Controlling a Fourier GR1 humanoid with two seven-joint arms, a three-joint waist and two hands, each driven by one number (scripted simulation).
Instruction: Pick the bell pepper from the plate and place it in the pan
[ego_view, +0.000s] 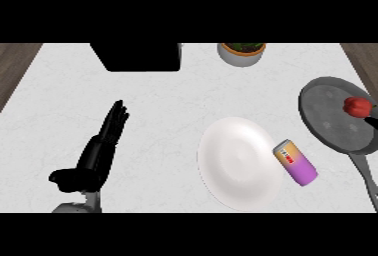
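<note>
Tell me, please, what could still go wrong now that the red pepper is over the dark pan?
The red bell pepper sits near the right rim of the round dark grey pan, so it may roll out on release. The right hand is barely visible at the frame edge, so its grasp cannot be checked. Withdrawing, it might knock the purple can beside the white plate.

A white, faintly marbled surface fills the view. Brown wood floor shows past its far corners, left and right. A black box and a potted plant stand along the far edge.
</note>
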